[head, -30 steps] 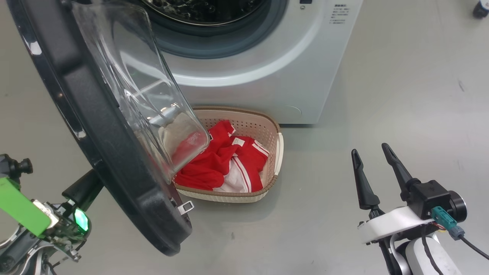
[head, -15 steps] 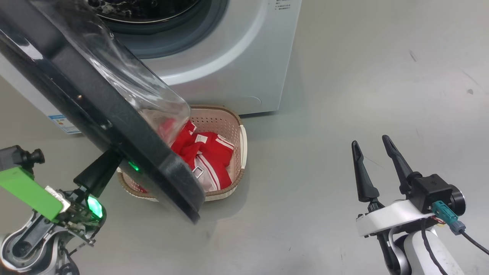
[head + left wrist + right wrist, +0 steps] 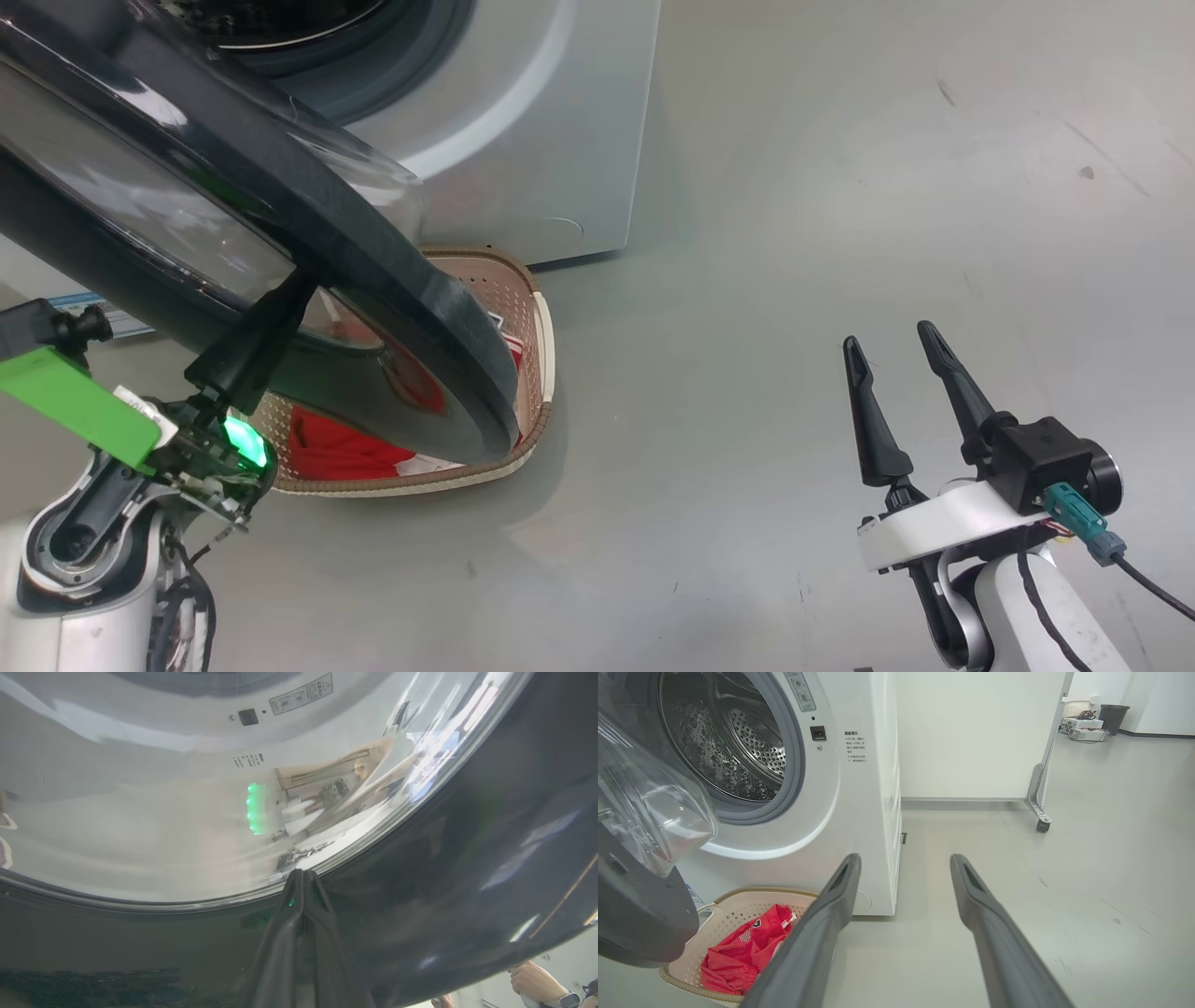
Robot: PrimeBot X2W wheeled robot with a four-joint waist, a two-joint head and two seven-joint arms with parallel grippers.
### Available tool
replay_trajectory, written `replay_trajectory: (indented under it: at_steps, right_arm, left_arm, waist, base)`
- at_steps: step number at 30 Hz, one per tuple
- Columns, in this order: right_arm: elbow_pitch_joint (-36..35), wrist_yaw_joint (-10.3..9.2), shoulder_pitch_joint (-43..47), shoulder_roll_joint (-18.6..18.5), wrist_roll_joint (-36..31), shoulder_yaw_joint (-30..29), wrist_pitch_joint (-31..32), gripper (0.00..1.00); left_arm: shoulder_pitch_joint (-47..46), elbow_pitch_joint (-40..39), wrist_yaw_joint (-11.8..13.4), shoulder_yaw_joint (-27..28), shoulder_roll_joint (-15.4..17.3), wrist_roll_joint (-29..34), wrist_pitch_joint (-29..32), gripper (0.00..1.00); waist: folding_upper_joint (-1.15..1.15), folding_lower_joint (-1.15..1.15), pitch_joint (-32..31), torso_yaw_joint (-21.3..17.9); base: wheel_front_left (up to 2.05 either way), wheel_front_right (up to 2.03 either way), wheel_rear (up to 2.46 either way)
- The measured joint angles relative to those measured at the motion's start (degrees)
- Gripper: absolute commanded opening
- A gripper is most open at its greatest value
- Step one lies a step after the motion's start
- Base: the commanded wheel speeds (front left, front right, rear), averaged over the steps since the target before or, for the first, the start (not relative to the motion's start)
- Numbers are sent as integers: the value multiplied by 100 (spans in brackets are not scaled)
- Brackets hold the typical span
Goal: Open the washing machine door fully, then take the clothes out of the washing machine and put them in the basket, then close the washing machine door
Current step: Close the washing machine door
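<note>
The washing machine door (image 3: pixel 439 308) runs off the head view's left and top edges and covers most of the basket (image 3: pixel 539 327) and the clothes (image 3: pixel 336 450) (a red patch peeks out). The left gripper (image 3: pixel 302 879) fingers (image 3: pixel 247 350) end hidden behind its rim. Print (image 3: pixel 855 746) on the washing machine (image 3: pixel 551 112) is too small to read.

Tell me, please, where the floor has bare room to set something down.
The grey floor is bare between the basket and the right claw, and right of the washing machine. It is crowded at the basket, under the washing machine door.
</note>
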Motion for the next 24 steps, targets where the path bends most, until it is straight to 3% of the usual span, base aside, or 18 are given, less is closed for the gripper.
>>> replay_trajectory:
  at_steps: [24]
  right_arm:
    - [162, 97, -273, 137, 119, 52, -53, 100]
  left_arm:
    - [-1584, 1107, 0, 178, -102, 287, -676, 0]
  waist:
    - [0, 0, 467, -808]
  base:
    - [0, 0, 0]
